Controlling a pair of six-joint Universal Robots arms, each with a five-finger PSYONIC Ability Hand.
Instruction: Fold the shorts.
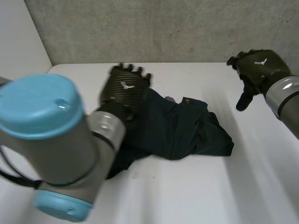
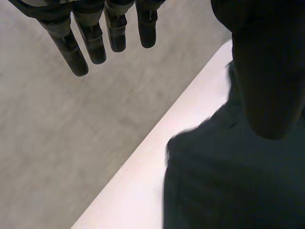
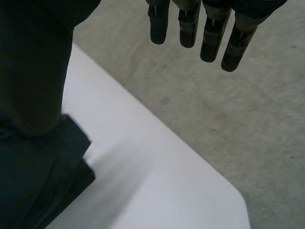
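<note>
**Dark shorts [image 1: 187, 130], bunched mid-table**

Crumpled heap on the white table [image 1: 187, 196]; its near-left part is hidden behind the left arm [image 1: 51, 140].
- left hand [image 1: 125, 88]: over the heap's left end, contact unclear in the head view; its wrist view shows fingers [image 2: 95, 38] straight, holding nothing.
- right hand [image 1: 257, 70]: well apart at the right, fingers [image 3: 209, 33] extended, empty.

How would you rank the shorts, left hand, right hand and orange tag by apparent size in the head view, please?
1. Shorts, clearly largest.
2. Left hand and right hand: about alike, so unranked.
3. Orange tag, by far the smallest.
</note>
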